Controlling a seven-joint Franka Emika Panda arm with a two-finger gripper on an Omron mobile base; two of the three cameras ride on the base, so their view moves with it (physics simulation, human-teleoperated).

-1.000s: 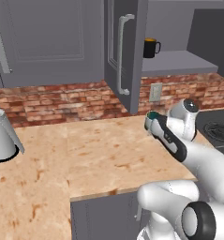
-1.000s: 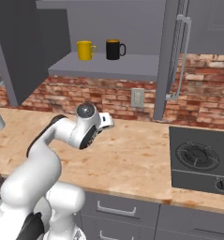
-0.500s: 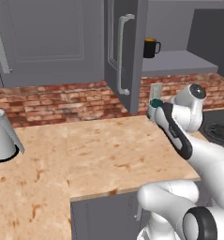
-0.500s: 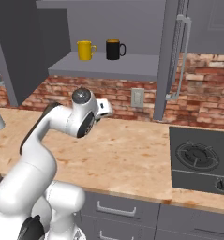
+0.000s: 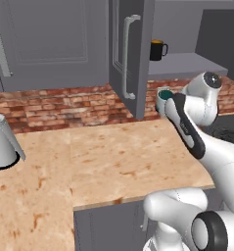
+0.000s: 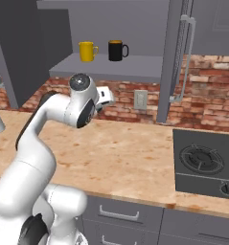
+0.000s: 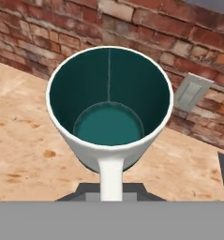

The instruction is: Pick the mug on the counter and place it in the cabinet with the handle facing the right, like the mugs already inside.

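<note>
Round white mug point(image 7: 108, 112), teal inside

The white arm is rising from the base, bending at a dark elbow joint and reaching forward and upward. The forearm is extending toward the back wall, with the wrist raised well above the surface. The pincer point(image 5: 163, 100) is pointing away from the base, and it is carrying the mug point(image 7: 108, 110), whose handle point(image 7: 110, 178) is running down between the jaws.
</note>
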